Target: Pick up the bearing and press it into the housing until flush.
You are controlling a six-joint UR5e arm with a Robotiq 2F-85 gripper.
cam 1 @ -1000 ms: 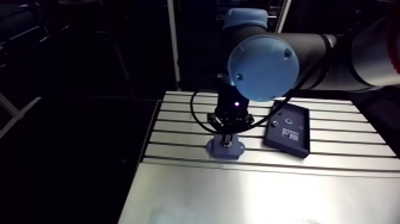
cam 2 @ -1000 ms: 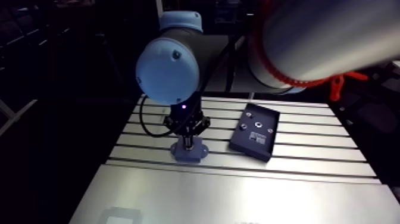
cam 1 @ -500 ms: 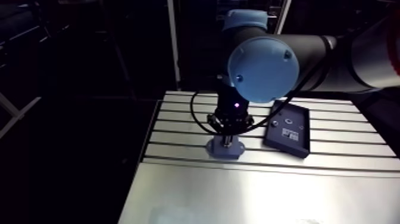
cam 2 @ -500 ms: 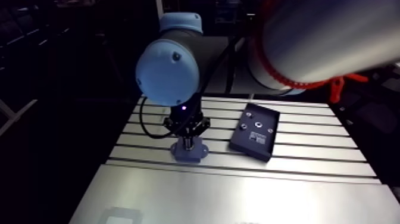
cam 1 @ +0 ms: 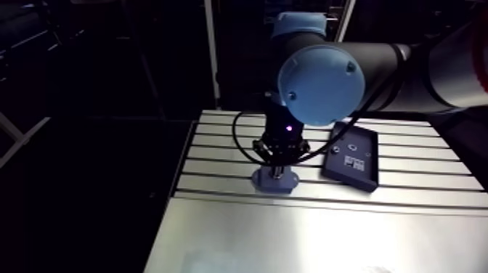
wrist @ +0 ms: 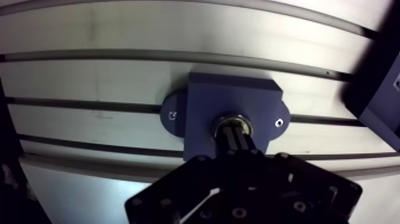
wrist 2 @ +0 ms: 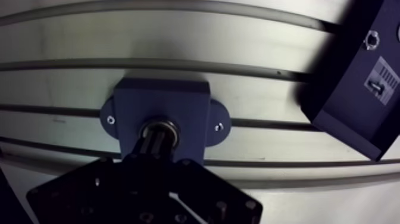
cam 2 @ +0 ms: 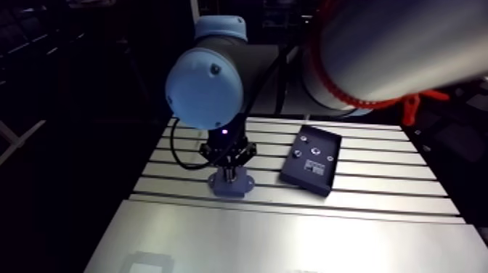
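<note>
A blue-grey housing [wrist: 229,95] with two screw ears sits on the slotted table, at the near left of the slots in the arm view [cam 1: 274,181]. A metal bearing [wrist: 228,120] shows as a shiny ring in the housing's bore. My gripper [wrist: 236,134] stands straight above it. The two fingers are shut together and their tips rest on the middle of the ring. How deep the bearing sits in the bore is hidden by the fingers.
A dark rectangular tray [cam 1: 352,160] with a white label and small fittings lies to the right of the housing, a short gap away. The slotted table [cam 2: 377,185] ends in a smooth plate toward the near edge.
</note>
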